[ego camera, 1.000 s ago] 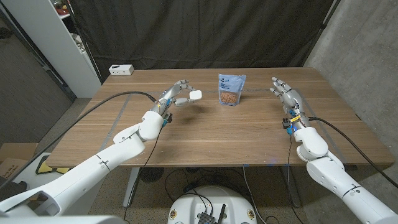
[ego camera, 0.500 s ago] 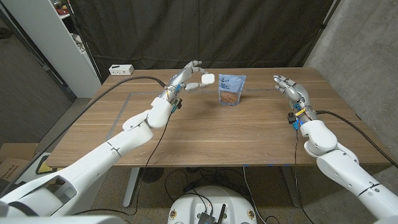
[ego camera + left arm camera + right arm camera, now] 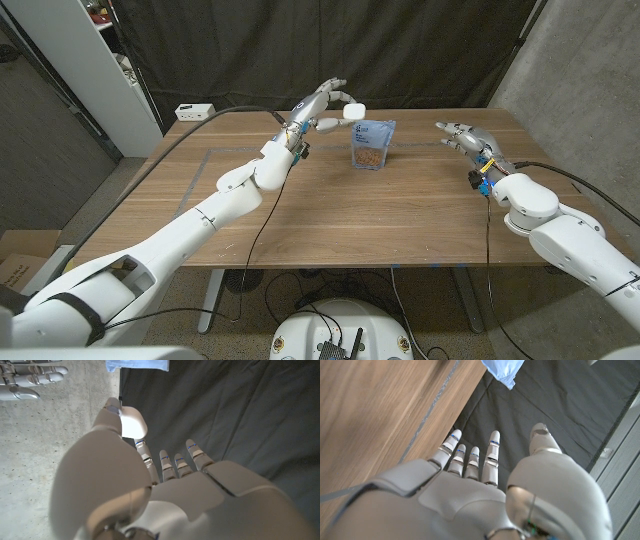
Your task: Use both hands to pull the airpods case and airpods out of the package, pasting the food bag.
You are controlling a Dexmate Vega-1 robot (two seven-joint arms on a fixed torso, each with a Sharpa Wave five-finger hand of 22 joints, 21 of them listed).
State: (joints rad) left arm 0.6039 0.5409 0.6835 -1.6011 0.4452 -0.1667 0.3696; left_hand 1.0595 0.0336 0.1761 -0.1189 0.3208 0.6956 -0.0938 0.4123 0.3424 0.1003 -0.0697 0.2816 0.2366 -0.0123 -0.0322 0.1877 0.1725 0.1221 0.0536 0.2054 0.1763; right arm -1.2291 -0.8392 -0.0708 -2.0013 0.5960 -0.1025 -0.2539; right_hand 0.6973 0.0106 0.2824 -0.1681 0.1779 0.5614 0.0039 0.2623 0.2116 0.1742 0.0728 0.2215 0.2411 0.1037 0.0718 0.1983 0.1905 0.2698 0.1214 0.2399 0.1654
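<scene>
**Case carried up beside the bag**

Travelling toward one to two o'clock since a second ago: airpods case [image 3: 355, 112], pinched in left hand [image 3: 330, 104], hovering at food bag [image 3: 372, 144]'s ten o'clock. Likely light, hard, slippery; gripping across the flat sides. Waiting at three o'clock, right hand [image 3: 462, 137], fingers spread, holding nothing.

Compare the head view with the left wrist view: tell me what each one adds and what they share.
Head view alone: the whole wooden table, the food bag's printed front as it stands upright, and a white box at the table's far left corner. Left wrist view alone: a close look at the left hand's palm side, with concrete wall behind. Both: the white airpods case pinched by the left hand, and the right hand, open and holding nothing.
</scene>
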